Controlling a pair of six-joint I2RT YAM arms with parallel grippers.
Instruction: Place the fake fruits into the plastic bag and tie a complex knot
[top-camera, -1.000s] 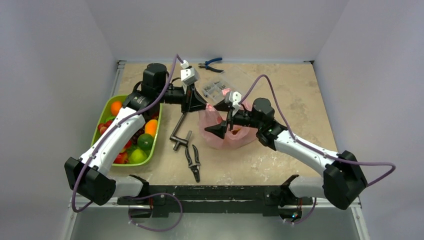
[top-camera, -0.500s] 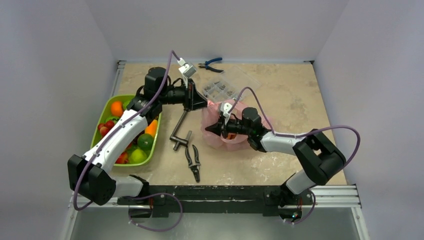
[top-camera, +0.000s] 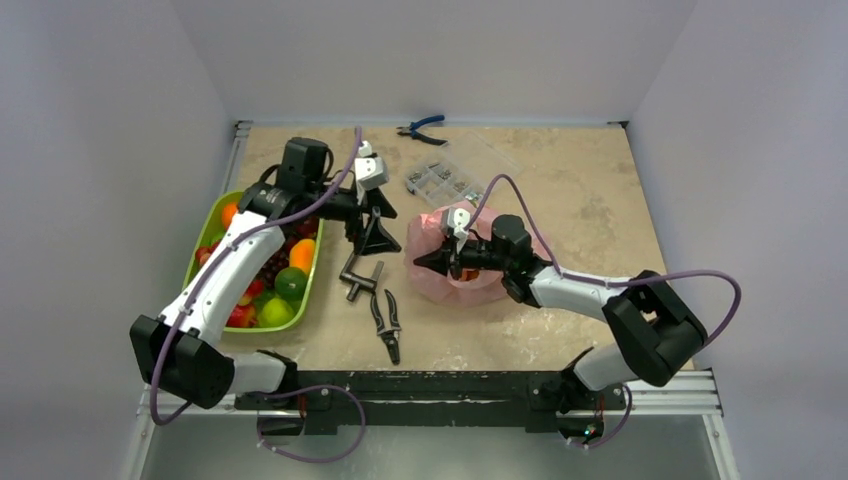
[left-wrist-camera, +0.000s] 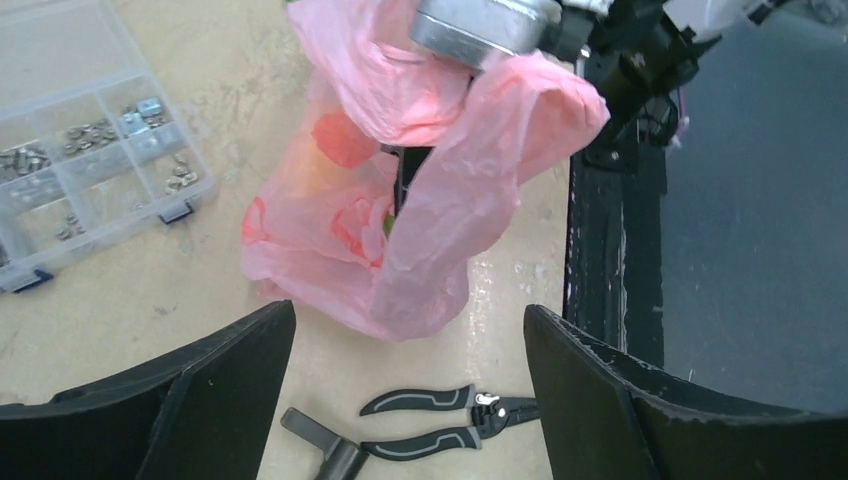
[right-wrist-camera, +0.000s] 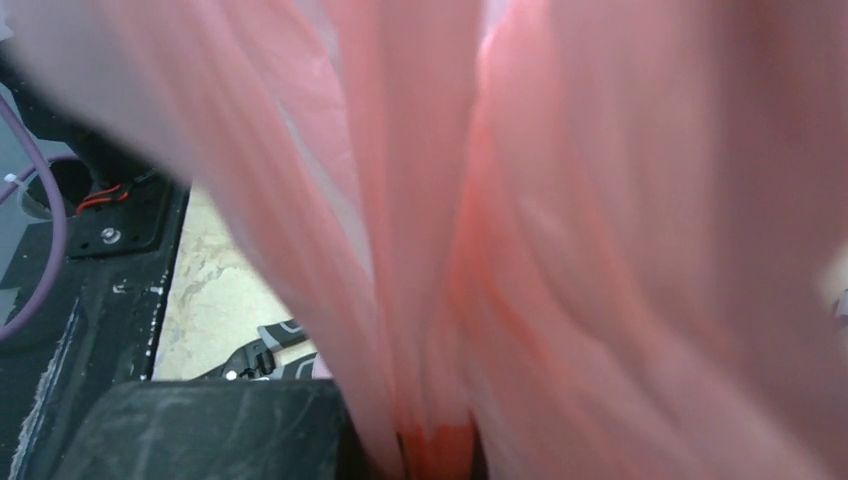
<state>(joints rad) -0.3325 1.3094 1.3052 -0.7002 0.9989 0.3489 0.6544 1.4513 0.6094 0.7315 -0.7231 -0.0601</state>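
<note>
Bagging, I judge: I am pinching the plastic bag (top-camera: 462, 291) mid-bench with the right gripper (top-camera: 428, 263); the left gripper (top-camera: 378, 243) is hanging wide and empty, probably going to grip the bag next.

Left gripper (left-wrist-camera: 408, 308) spread wide, empty; right gripper (top-camera: 432, 262) seemingly pinched shut.

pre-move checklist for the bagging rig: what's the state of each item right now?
1. Left gripper open and empty: ok.
2. Right gripper hold on the plastic bag: ok; pink film fills its wrist view.
3. Fake fruits bagged: not ok; many lie in the green tray.
4. Knot tied: not ok; none visible, bag mouth open.
5. Pliers and parts box apart from the bag: ok.
</note>
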